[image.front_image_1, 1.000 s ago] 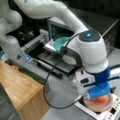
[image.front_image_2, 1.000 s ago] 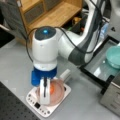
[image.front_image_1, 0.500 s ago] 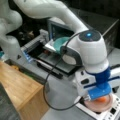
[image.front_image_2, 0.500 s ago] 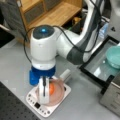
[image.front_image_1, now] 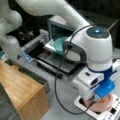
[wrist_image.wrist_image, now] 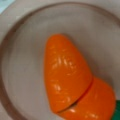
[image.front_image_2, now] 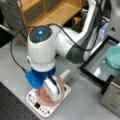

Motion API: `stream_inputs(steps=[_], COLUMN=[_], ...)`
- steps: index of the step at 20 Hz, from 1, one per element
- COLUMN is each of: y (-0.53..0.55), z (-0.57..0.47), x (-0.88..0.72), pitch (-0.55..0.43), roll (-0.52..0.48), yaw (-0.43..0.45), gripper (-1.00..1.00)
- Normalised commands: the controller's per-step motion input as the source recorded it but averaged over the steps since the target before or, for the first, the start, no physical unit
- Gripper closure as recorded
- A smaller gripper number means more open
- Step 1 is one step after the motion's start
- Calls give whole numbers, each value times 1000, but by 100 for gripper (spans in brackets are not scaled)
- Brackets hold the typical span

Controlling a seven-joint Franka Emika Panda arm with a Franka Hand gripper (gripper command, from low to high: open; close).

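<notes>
An orange toy carrot (wrist_image.wrist_image: 72,80) lay in a shallow pink bowl (wrist_image.wrist_image: 22,70), and in the wrist view it filled most of the frame, its rounded tip pointing toward the top and a seam crossing its thicker end near the bottom right, where a sliver of green showed at the edge. The pink bowl (image.front_image_2: 41,96) sat on a white kitchen scale (image.front_image_2: 37,106) with dark buttons along its near edge, and only a small patch of the carrot (image.front_image_2: 46,95) showed there beside the arm's wrist. The gripper (image.front_image_2: 53,93) hung straight down into the bowl, just over the carrot; it stood wide open and did not hold the carrot, but whether it touched it could not be told, since the white wrist housing and blue mount covered the fingertips. In a front view the gripper (image.front_image_1: 96,100) was likewise low over the pink bowl (image.front_image_1: 102,106) on the scale (image.front_image_1: 82,103). The scale stood on a grey desk (image.front_image_2: 82,100). Farther off, a teal bowl (image.front_image_2: 115,56) rested on a dark tray (image.front_image_2: 97,65), and the same teal bowl (image.front_image_1: 58,45) appeared behind the arm. A wooden cabinet (image.front_image_1: 22,92) stood at a front view's left.
</notes>
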Motion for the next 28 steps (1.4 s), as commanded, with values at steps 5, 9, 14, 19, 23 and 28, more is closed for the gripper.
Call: stream_inputs(steps=[5,9,14,19,23,28], y=[22,-3,-6,5,-11,-38], z=[149,78,-71,-134,-41,51], x=[321,319,306,273,200,98], pitch=[290,245,182,110,77,75], roll=[-292,-232,-183,-148,-125,-138], yaw=[541,400,306,172,141,153], gripper=[-100,-100,-100,-100,-100,-100])
